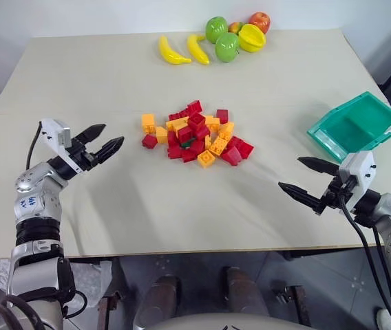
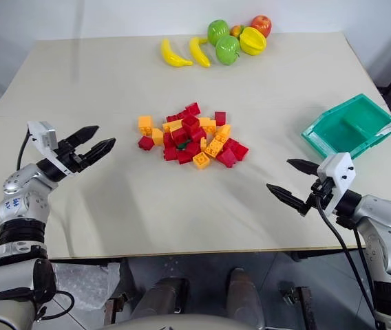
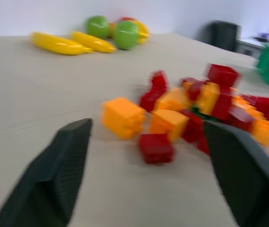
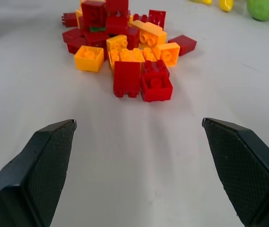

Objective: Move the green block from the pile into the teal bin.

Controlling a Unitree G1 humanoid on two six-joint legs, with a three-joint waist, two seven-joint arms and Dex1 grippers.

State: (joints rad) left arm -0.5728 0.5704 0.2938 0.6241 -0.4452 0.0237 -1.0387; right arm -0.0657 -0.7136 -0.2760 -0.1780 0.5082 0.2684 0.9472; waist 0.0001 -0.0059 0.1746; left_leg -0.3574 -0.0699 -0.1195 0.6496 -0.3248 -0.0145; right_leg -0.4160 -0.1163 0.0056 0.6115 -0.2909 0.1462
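the small dark green studded plastic brick (image 4: pixel 97 29) is buried near the middle of the heap of red and orange-yellow toy bricks (image 1: pixel 195 137) at the centre of the pale table (image 1: pixel 113 75); only a sliver of green peeks out between red pieces, so i can't say for sure how it sits. the shallow teal plastic bin with its pale rim (image 1: pixel 358 126) waits well apart from the heap, at the table's right edge, and looks empty.

the left gripper (image 1: pixel 104 142) hovers beside the heap's left flank, its two black fingers apart with nothing between them. the right gripper (image 1: pixel 308 181) hangs near the bin, fingers spread wide, also holding nothing.

the risk from here, i'd judge, is the dig itself: fingers pushing into that loose heap could pinch a red neighbour instead, or shove bricks over the green one and bury it deeper. a knock could also scatter pieces toward the yellow plastic bananas (image 1: pixel 182 51) and glossy green toy apples (image 1: pixel 221 38) at the far side.
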